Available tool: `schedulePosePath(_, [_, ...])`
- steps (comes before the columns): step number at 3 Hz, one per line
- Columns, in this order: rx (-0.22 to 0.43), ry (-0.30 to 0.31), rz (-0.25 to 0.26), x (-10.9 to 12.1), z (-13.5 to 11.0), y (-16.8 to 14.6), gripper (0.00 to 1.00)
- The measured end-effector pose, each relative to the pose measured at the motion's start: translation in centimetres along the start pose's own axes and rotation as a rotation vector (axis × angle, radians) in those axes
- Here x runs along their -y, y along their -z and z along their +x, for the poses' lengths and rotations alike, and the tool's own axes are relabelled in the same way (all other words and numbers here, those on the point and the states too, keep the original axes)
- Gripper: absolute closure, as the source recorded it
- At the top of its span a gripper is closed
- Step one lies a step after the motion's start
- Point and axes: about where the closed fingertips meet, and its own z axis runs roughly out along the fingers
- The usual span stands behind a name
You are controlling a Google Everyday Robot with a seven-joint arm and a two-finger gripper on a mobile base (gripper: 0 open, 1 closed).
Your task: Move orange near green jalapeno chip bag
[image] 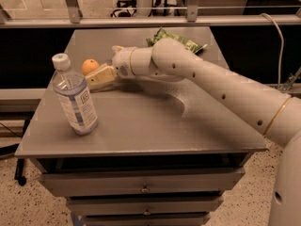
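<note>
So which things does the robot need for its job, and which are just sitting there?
For the job:
- orange, far left of the table
- green jalapeno chip bag, at the far edge, partly behind the arm
- gripper, low over the table right beside the orange

Just sitting there:
- water bottle, upright at the front left

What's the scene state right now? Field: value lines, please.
orange: resting on the table, back left
green jalapeno chip bag: near the back edge, right of centre, partly hidden by the arm
hand: low over the table, right beside the orange on its near side; contact unclear
water bottle: upright, capped, front left, apart from the orange
table: grey top, drawers below
task state: orange and bag apart; move not yet done
</note>
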Motion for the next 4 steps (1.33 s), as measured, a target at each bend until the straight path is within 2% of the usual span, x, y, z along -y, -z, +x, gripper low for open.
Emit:
schedulePosePath(1, [-0.006,-0.002,-0.001,-0.3,-0.3,0.0,0.21])
schedulePosePath(4, [-0.029,-0.086,0.001,-1.2,0.8,1.2,0.92])
